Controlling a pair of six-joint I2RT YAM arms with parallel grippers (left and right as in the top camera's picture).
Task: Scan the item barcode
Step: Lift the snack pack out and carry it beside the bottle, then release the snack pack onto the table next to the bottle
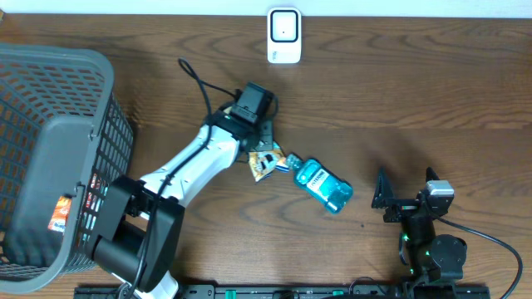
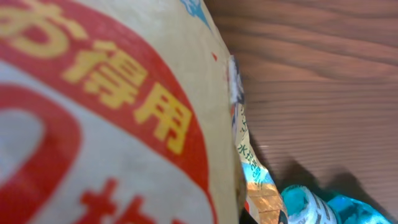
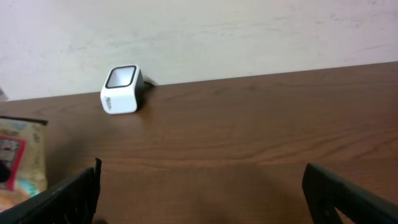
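Near the table's (image 1: 432,91) near right corner, the right gripper (image 1: 406,188) has its jaws spread wide, holding nothing. Farther in, a teal mouthwash bottle (image 1: 324,186) lies on its side mid-table, its cap end just beside a snack packet (image 1: 266,163). The left gripper (image 1: 263,149) is clamped on that packet, whose red-and-yellow print fills the left wrist view. A dark mesh basket (image 1: 112,100) sits at the left edge. The white barcode scanner (image 1: 283,35) stands at the far edge, well apart from the packet.
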